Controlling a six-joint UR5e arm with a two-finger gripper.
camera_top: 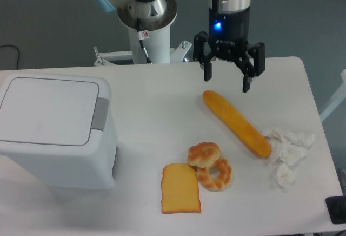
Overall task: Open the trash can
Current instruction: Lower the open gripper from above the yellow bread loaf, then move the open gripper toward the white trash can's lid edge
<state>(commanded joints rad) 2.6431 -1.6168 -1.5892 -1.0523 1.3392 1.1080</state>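
The trash can (54, 130) stands at the tabletop's (157, 95) left side, lid flat and shut, its grey push tab (99, 113) on the edge facing the bread; its left edge is cut off by the frame. Well right of the can, the pincer (226, 83) hangs released, fingers spread and holding nothing, above the long loaf's (236, 122) end nearer the can. Crumpled paper (286, 152) lies beyond the loaf, farthest from the can.

Bare table (157, 100) lies between gripper (226, 83) and trash can (57, 130); baguette (235, 122) just below gripper, bread cluster (197, 176) nearer front.
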